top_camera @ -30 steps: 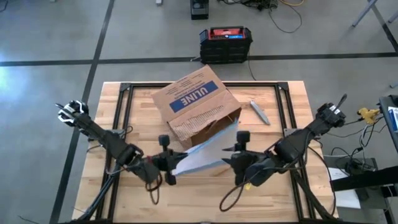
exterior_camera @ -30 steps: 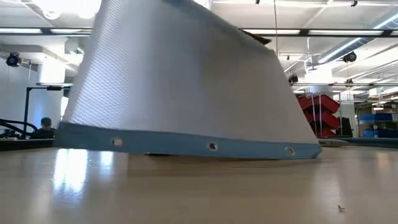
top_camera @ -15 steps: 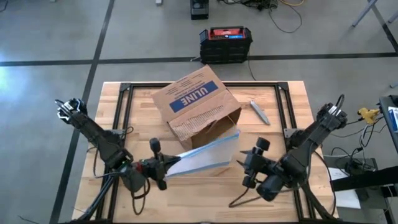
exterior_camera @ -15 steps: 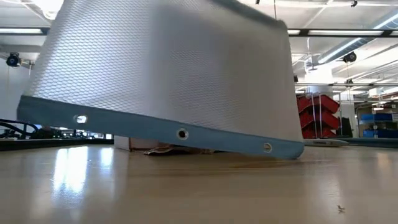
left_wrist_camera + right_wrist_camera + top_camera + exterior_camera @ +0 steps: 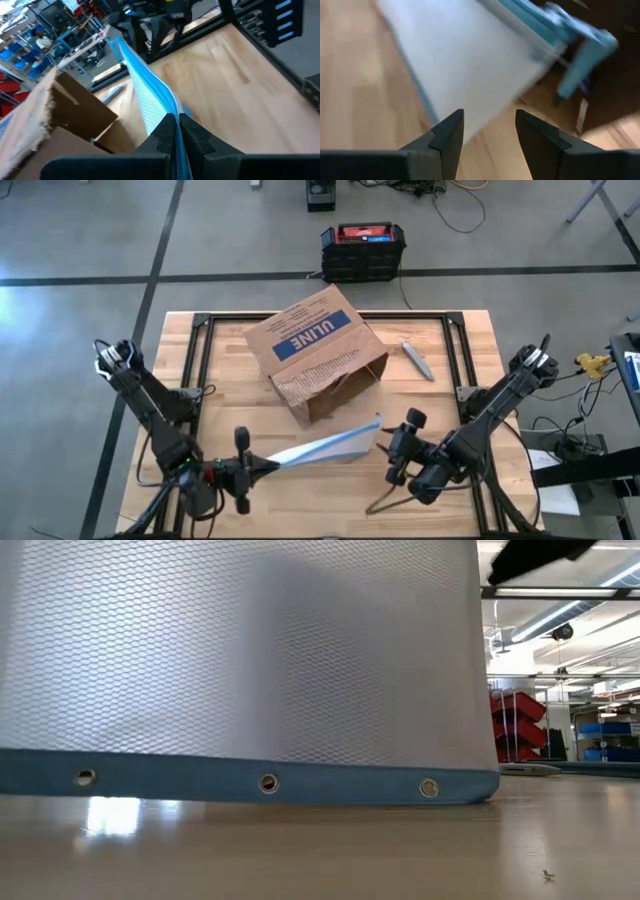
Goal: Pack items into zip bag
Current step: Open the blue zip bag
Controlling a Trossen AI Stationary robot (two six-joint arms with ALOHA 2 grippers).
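Observation:
The zip bag stands on edge on the table in front of the box, running from my left gripper toward my right gripper. In the low view the zip bag fills most of the picture, and its blue strip with eyelets lies along the tabletop. My left gripper is shut on the bag's left end. My right gripper is open, just off the bag's right end, touching nothing. A small item shows right of the box. My left gripper pinches the zip bag between its two fingers at the bag's left end, on the blue edge. The fingers come level from the table's near left and lie along the bag. The bag stands upright on its long blue edge and stretches away toward the right arm.
The brown ULINE cardboard box sits behind the bag with its torn open side toward it. A small grey pen-like object lies right of the box. A black frame runs around the tabletop. Bare wood lies along the near edge.
My left gripper has moved toward the table's near left corner and dragged the zip bag with it, out of the box's opening. The bag's right end has come down from the box to the table. My right gripper has drawn back from the bag toward the near right.

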